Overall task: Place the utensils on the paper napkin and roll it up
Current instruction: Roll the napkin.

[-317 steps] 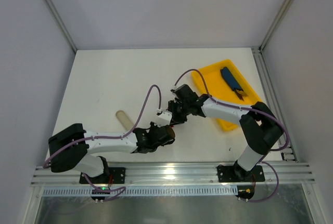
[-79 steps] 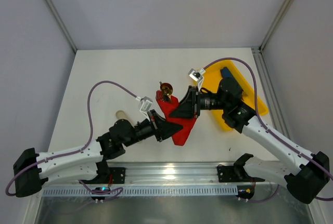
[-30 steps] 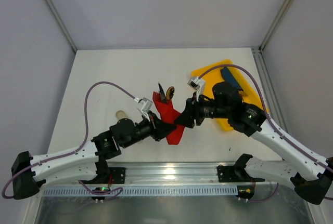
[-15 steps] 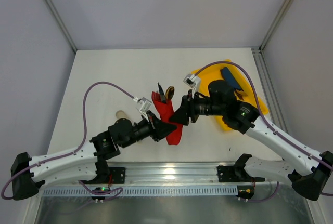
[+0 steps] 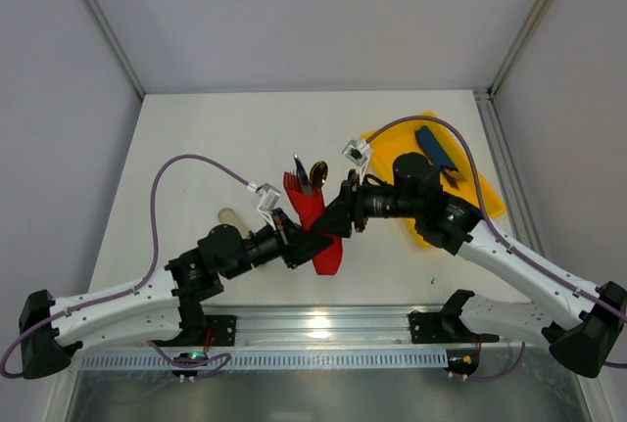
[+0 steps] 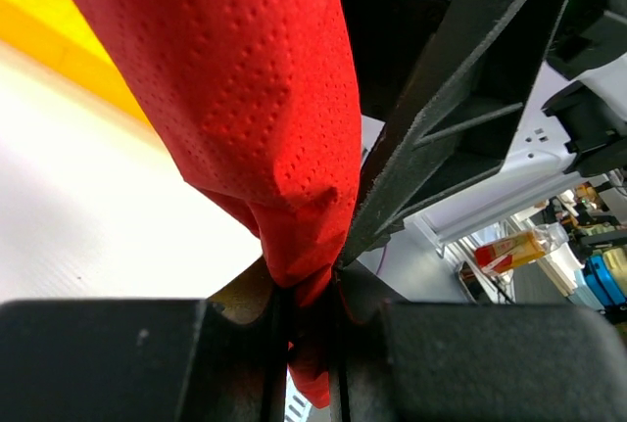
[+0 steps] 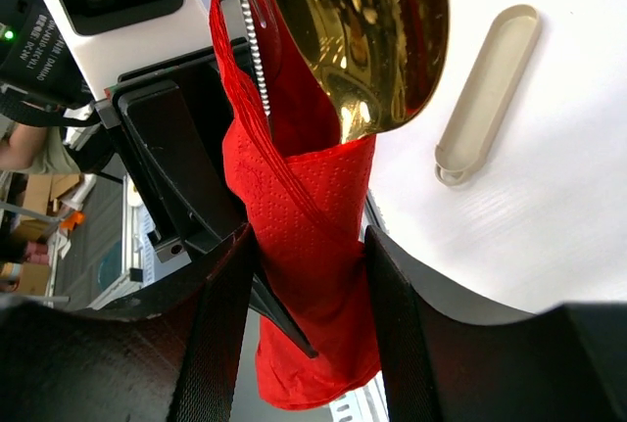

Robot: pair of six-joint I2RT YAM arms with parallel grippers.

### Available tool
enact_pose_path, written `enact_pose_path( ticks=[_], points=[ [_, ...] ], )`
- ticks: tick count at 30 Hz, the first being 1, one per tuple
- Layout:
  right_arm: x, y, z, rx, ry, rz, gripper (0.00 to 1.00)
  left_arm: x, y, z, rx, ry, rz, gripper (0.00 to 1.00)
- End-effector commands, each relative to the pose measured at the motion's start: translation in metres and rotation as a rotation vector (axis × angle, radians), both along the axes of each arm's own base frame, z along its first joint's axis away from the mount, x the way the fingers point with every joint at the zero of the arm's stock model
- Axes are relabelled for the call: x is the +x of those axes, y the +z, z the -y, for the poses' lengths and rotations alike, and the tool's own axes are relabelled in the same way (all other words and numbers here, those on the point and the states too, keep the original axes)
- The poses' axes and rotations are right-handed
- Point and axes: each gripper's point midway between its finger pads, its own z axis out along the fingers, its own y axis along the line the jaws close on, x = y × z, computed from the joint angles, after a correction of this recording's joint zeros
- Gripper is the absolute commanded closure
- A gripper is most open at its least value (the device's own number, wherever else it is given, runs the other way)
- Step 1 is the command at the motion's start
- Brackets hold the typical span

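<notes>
The paper napkin (image 5: 315, 214) is wound into a loose red tube, its thin sheet embossed all over with small dots and creased into long folds, and it hangs above the table (image 5: 216, 138) between the two grippers. The spoon (image 7: 364, 35) stands out of the tube's open upper end. Its oval bowl is polished gold and mirror-bright. Close beside it the knife (image 5: 299, 167) shows a slim dark blade from above, while the right wrist view shows only a thin ridged metal edge of it. The right gripper (image 7: 309, 280) is closed around the middle of the roll, with a flat black finger pressing each side and the red paper bulging between them. The utensil heads lie just beyond its fingertips. The left gripper (image 6: 306, 316) is closed almost fully, and its two matte black fingers pinch the crumpled lower tip of the napkin in a narrow slit. The rest of the tube rises away from those fingers and a small tail of paper hangs below them. The right gripper's angular black finger sits right against the roll, just past the left gripper's fingertips. Behind the right gripper, along its arm, the smooth yellow plastic tray (image 5: 482, 193) lies on the white table with the flat dark-blue oblong item (image 5: 434, 148) in it. The pale beige sleeve (image 7: 487, 94), a narrow translucent piece with rounded ends, lies flat on the table to the outer side of the left arm, well apart from the roll.
</notes>
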Motion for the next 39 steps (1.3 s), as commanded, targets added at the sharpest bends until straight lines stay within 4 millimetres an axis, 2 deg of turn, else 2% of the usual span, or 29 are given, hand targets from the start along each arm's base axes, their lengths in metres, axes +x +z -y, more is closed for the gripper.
enact_pose_path(
  ticks=[1, 5, 8, 15, 23, 31, 37, 38, 39],
  points=[
    [-0.007, 0.017, -0.007, 0.083, 0.051, 0.035, 0.48, -0.006, 0.052, -0.004, -0.165, -0.019, 0.069, 1.00],
    [-0.008, 0.022, -0.007, 0.101, 0.061, 0.057, 0.50, -0.006, 0.052, -0.005, -0.167, -0.016, 0.070, 1.00],
    [-0.003, 0.017, 0.000, 0.046, 0.022, 0.064, 0.49, -0.003, 0.051, -0.011, -0.154, 0.016, 0.072, 1.00],
    [-0.007, 0.023, 0.012, 0.021, -0.018, 0.066, 0.41, 0.007, 0.043, -0.016, -0.097, 0.078, 0.053, 1.00],
    [-0.013, 0.020, 0.023, -0.002, -0.040, 0.067, 0.40, 0.014, 0.041, -0.019, -0.075, 0.112, 0.055, 1.00],
    [-0.012, 0.030, 0.037, -0.047, -0.079, 0.129, 0.39, 0.018, 0.037, -0.021, -0.038, 0.137, 0.051, 1.00],
    [-0.014, 0.036, 0.037, -0.052, -0.080, 0.147, 0.38, 0.019, 0.035, -0.021, -0.026, 0.143, 0.050, 1.00],
    [-0.016, 0.032, 0.037, -0.072, -0.069, 0.132, 0.38, 0.020, 0.036, -0.021, -0.025, 0.147, 0.048, 1.00],
    [-0.007, 0.042, 0.043, -0.097, -0.122, 0.186, 0.38, 0.020, 0.036, -0.021, -0.022, 0.149, 0.048, 1.00]
  ],
)
